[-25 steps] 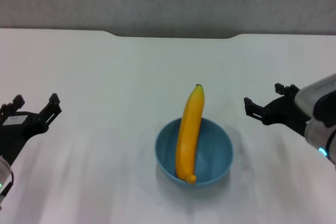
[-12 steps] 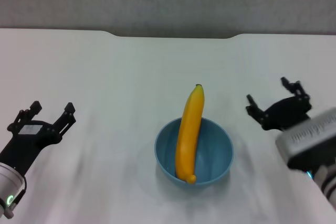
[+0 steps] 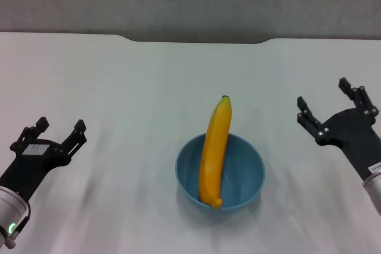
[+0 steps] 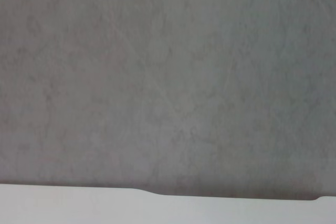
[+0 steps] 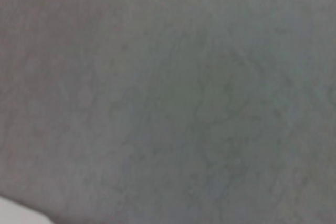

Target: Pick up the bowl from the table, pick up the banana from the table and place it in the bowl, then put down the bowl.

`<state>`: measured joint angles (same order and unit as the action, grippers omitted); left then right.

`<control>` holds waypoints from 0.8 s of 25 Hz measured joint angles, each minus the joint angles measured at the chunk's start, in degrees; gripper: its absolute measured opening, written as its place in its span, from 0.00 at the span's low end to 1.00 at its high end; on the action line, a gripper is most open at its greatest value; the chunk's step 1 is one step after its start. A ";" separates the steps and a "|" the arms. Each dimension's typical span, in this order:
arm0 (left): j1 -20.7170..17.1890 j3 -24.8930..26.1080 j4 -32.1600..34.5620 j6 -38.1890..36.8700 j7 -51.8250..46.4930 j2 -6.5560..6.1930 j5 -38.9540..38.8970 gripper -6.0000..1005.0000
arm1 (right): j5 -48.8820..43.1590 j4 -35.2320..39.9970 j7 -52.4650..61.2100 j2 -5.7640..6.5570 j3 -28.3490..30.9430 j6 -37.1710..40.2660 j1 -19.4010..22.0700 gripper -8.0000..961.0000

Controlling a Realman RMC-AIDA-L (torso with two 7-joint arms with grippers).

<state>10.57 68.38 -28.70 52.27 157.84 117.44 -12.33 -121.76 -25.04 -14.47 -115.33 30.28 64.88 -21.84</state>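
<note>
Head view first: the light-blue bowl (image 3: 219,175) sits on the white table (image 3: 119,87), a little toward the near edge, and the banana (image 3: 214,151) lies in it, its blunt end down against the near inner wall and its stem tip leaning out over the far rim. The left gripper (image 3: 57,131) hangs well to the left of the bowl, fingers spread and holding nothing, apart from both bowl and banana. The right gripper (image 3: 331,106) is off to the right, about level with the banana's upper half, its fingers likewise spread wide and empty, well apart from the bowl. Left wrist view: a plain grey wall (image 4: 168,77) fills nearly everything, with a strip of the table's notched far edge (image 4: 73,203) below it. Right wrist view: the same grey wall, and a small white corner of table (image 5: 13,214).
</note>
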 joint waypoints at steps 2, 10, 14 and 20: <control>0.18 0.00 0.17 0.04 -0.01 0.00 0.00 0.87 | -0.01 0.70 0.06 -0.05 -0.63 -0.09 -0.36 0.92; 1.52 0.00 2.38 0.13 -0.04 -0.02 0.00 0.87 | 0.36 1.68 2.90 -0.13 -1.07 -0.02 -0.64 0.92; 2.01 0.00 2.77 0.18 -0.03 0.03 0.01 0.87 | 0.42 3.49 3.57 -0.08 -1.08 -0.54 -1.37 0.92; 2.24 0.25 3.25 0.21 -0.64 0.07 -0.03 0.87 | 0.45 4.32 5.95 -0.15 -0.14 0.51 -1.88 0.92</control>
<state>12.82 68.63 -25.45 52.48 157.20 117.51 -12.35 -121.31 -20.72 -8.52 -115.47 30.13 65.39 -23.72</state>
